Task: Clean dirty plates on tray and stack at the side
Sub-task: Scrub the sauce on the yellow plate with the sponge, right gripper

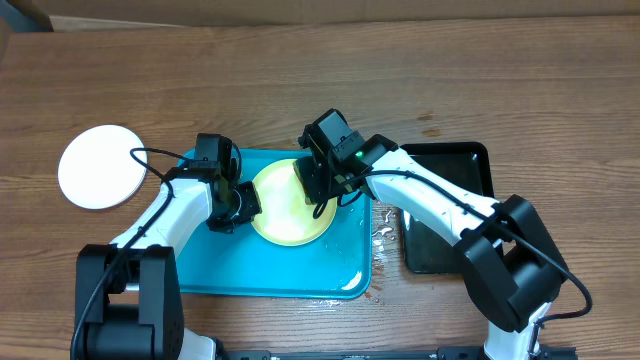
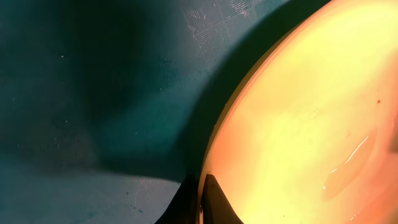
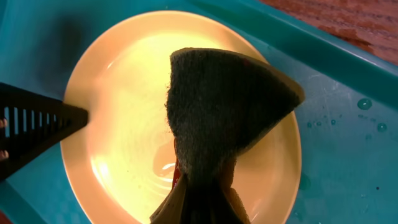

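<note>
Overhead, I see the pale yellow plate (image 1: 285, 218) lying on the cyan tray (image 1: 260, 272). My left gripper (image 1: 247, 205) is at its left rim and my right gripper (image 1: 322, 195) is over its right side. A white plate (image 1: 100, 167) sits on the table (image 1: 300, 80), well off to the left.

Left wrist: the jaws are pinched on the yellow plate's rim.

Right wrist: the jaws are clamped on a dark scouring sponge (image 3: 224, 112) that hangs over the plate's middle.

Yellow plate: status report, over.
Left fingers shut on yellow plate rim, in cyan tray. Right fingers shut on scouring sponge, pressed on plate. One white plate on table. Nothing in the way.
</note>
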